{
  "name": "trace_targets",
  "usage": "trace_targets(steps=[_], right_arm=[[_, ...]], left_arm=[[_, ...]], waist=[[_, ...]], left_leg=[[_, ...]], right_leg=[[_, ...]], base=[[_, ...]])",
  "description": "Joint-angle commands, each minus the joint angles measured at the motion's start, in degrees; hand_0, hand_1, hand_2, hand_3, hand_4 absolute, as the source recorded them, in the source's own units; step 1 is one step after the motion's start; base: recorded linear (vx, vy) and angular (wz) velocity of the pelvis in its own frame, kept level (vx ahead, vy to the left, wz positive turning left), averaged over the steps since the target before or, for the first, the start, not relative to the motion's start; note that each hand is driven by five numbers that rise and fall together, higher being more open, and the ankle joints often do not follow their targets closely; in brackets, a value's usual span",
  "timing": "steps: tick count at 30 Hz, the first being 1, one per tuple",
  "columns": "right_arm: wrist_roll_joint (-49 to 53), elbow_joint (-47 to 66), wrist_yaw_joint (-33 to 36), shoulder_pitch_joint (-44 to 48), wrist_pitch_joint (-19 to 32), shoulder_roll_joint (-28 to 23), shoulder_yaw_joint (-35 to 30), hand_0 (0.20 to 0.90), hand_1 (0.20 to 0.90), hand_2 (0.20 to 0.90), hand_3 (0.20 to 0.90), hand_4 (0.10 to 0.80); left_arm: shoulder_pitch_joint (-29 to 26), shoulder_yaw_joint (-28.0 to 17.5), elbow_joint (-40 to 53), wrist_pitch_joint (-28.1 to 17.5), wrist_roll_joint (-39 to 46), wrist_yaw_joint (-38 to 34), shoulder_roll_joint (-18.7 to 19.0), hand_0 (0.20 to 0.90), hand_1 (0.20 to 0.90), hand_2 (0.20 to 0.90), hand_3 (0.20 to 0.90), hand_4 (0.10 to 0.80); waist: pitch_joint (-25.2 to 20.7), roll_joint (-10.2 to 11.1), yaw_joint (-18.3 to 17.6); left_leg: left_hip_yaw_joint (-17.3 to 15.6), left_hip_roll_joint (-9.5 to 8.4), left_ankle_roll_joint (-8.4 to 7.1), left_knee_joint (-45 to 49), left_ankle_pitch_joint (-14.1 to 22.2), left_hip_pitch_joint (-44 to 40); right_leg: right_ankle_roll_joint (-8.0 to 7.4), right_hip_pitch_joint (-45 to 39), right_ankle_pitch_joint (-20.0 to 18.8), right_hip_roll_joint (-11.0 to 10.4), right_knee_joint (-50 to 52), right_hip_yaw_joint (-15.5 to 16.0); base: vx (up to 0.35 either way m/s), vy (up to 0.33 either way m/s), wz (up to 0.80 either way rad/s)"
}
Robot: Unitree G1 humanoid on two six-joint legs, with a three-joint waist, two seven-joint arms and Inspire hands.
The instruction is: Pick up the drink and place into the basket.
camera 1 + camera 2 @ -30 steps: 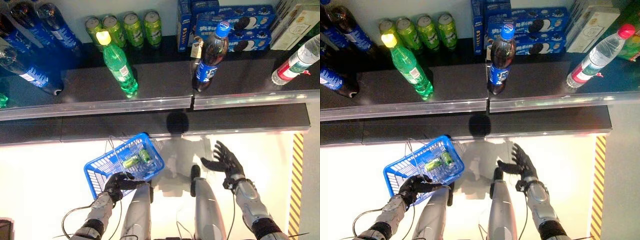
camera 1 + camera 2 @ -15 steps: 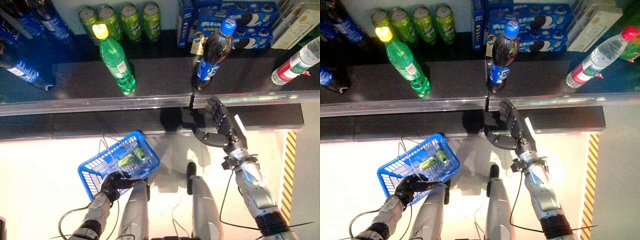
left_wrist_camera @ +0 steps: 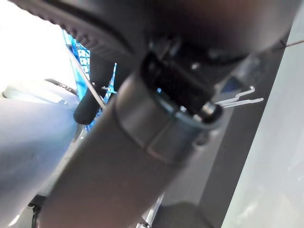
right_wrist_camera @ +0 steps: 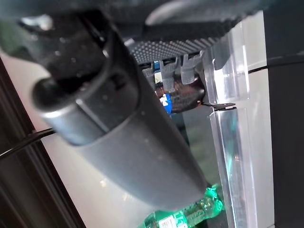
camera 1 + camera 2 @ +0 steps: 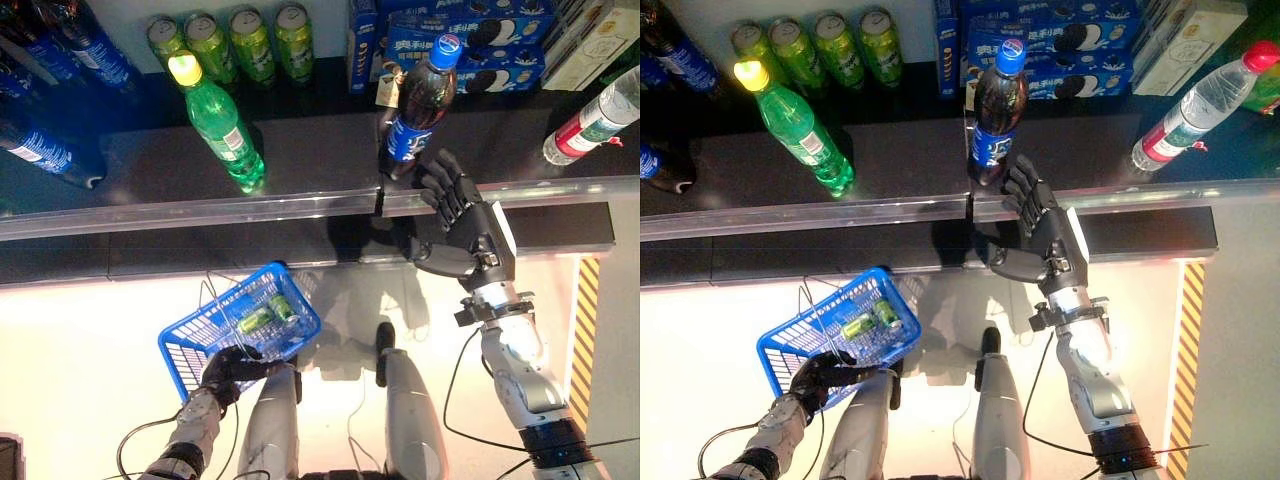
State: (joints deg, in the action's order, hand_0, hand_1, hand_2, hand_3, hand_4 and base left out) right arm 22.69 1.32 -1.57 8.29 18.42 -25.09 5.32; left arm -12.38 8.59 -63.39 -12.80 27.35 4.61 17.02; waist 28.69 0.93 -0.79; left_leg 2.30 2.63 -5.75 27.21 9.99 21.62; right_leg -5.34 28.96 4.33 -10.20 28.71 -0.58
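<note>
A dark cola bottle (image 5: 420,105) with a blue cap and label stands upright at the shelf's front edge. My right hand (image 5: 458,218) is raised to the shelf rail just right of and below the bottle's base. It is open, its fingers spread toward the bottle and not around it. The right wrist view shows the bottle (image 4: 183,95) just past the fingers. A blue wire basket (image 5: 185,362) hangs low on the left with green cans (image 5: 262,315) inside. My left hand (image 5: 228,368) is shut on the basket's wire handle.
A green bottle (image 5: 220,125) stands left of the cola. Green cans (image 5: 230,40) and blue cookie boxes (image 5: 480,30) line the back. A water bottle (image 5: 590,125) stands at the right and dark cola bottles (image 5: 50,150) with blue labels stand at the left. A clear rail (image 5: 300,205) edges the shelf.
My right hand has risen from low near the floor up to the shelf edge beside the cola bottle. The left hand still holds the basket in the same place.
</note>
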Motion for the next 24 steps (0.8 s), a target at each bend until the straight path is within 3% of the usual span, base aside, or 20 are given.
trace_targets(steps=[1,11,24], right_arm=[[1.2,8.9,2.5,3.3,7.6,-1.7,-5.4,0.9,0.9,0.9,0.9,0.8],[1.4,4.1,8.2,11.7,5.2,-1.9,-5.8,0.9,0.9,0.9,0.9,0.8],[1.8,-2.7,10.3,18.7,1.7,-5.2,-5.8,0.9,0.9,0.9,0.9,0.8]], left_arm=[[8.5,0.7,2.5,-3.6,1.0,2.9,1.8,0.3,0.3,0.3,0.2,0.1],[7.2,2.1,3.3,-1.5,0.1,2.3,2.1,0.3,0.3,0.3,0.2,0.1],[6.6,3.1,4.5,0.7,-1.0,2.1,3.0,0.3,0.3,0.3,0.2,0.1]], waist=[[-2.9,-0.5,0.2],[-2.2,-0.8,1.7],[-1.8,-1.2,3.4]], left_leg=[[1.7,0.13,2.33,0.0,-4.0,1.6],[2.2,-0.01,2.16,0.8,-4.0,1.0],[2.8,-0.12,2.12,1.5,-3.9,0.9]], right_leg=[[-0.02,-5.3,0.6,-2.8,-0.3,0.6],[0.44,-7.2,0.6,-3.3,-0.7,1.8],[0.76,-8.5,0.6,-3.5,-0.7,2.8]], base=[[0.0,0.0,0.0],[0.019,-0.01,0.01],[0.017,-0.014,0.03]])
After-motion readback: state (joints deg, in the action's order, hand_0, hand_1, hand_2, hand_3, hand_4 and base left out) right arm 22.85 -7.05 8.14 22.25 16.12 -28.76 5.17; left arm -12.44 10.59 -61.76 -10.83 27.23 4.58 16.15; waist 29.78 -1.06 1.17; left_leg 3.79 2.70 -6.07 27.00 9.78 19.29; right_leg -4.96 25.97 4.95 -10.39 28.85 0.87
